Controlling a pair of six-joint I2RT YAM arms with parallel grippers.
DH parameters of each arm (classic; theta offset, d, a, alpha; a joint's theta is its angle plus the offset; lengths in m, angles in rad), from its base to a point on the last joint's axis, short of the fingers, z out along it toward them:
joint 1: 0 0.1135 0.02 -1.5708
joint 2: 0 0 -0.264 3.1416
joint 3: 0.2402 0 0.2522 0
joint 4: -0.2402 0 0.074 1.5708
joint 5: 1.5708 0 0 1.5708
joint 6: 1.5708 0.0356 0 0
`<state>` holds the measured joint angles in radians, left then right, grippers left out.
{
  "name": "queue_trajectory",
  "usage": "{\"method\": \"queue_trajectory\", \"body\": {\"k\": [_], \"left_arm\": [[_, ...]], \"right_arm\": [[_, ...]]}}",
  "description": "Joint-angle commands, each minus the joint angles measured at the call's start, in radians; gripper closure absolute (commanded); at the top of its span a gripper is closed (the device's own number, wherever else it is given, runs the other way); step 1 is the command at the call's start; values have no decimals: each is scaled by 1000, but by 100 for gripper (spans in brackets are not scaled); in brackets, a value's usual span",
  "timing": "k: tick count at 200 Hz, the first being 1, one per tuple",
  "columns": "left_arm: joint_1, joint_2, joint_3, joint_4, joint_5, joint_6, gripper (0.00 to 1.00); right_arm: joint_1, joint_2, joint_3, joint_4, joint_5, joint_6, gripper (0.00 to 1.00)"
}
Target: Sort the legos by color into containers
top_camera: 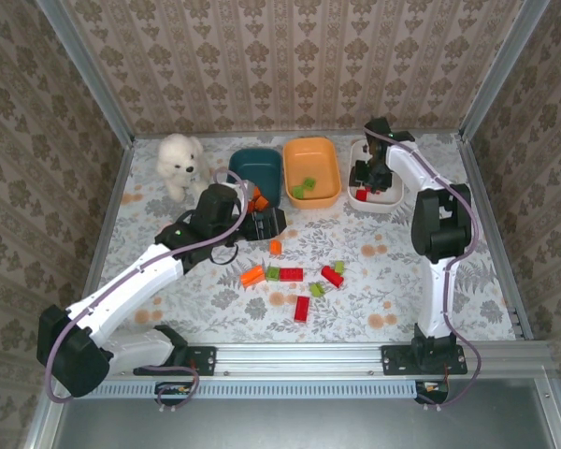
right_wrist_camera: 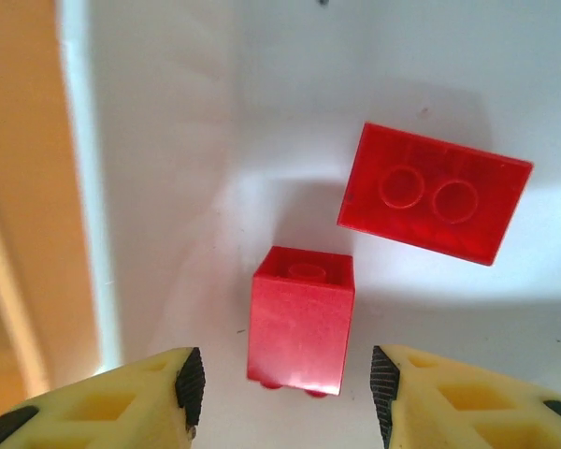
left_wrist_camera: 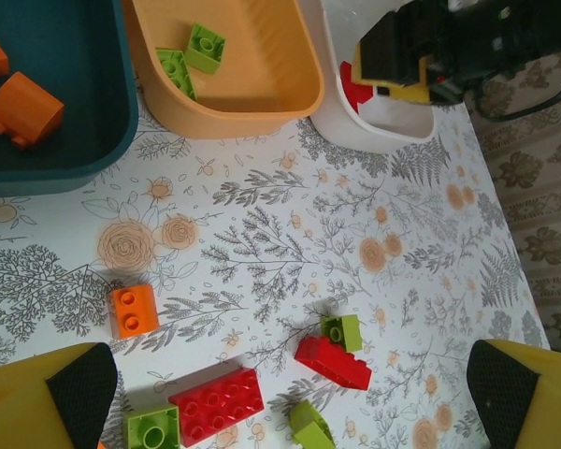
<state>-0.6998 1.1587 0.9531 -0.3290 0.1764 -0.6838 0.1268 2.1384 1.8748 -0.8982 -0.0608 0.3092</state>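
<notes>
Table (top_camera: pixel 374 299), floral cover, is walled on 3 sides. The left arm (top_camera: pixel 140 281) is stretched toward the far centre. The right arm (top_camera: pixel 439 224) is folded upward and bent over the far right.

3 tubs are lined up along the far edge: teal tub (top_camera: pixel 252 161) at left, orange tub (top_camera: pixel 313 154) in the middle, white tub (top_camera: pixel 379 207) at right. A plush bear (top_camera: pixel 180 164) is seated just left of the teal tub.

The left gripper (left_wrist_camera: pixel 290 402) is held spread wide and empty above the table, just on the near side of the teal tub. The right gripper (right_wrist_camera: pixel 285 383) is lowered into the white tub with its jaws parted. A red brick (right_wrist_camera: pixel 299 318) is seen between the pads (right_wrist_camera: pixel 189 383), with a gap on either side and touched by neither. A second red brick (right_wrist_camera: pixel 435 192) is seen just beyond it in the same tub.

2 orange bricks (left_wrist_camera: pixel 23 108) are noted in the teal tub and 2 green bricks (left_wrist_camera: pixel 206 47) in the orange tub. About 8 loose bricks (top_camera: pixel 291 274) in red, orange and green are scattered on the table at near centre, between the 2 arms.
</notes>
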Motion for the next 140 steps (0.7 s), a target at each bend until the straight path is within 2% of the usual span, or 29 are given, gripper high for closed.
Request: {"method": "queue_trajectory", "body": {"k": [1, 34, 81, 110, 140], "left_arm": [[-5, -2, 60, -48, 4, 56, 0], [-5, 9, 101, -98, 24, 109, 0], [-9, 40, 129, -178, 88, 206, 2], [-18, 62, 129, -198, 114, 233, 4], [-40, 109, 133, -197, 126, 220, 8]], "right_arm": [[1, -150, 67, -35, 5, -8, 46], [41, -356, -4, 42, 14, 11, 46], [148, -757, -358, 210, -12, 106, 44], [233, -991, -575, 189, -1, 196, 43], [296, -1163, -761, 104, -17, 327, 43]]}}
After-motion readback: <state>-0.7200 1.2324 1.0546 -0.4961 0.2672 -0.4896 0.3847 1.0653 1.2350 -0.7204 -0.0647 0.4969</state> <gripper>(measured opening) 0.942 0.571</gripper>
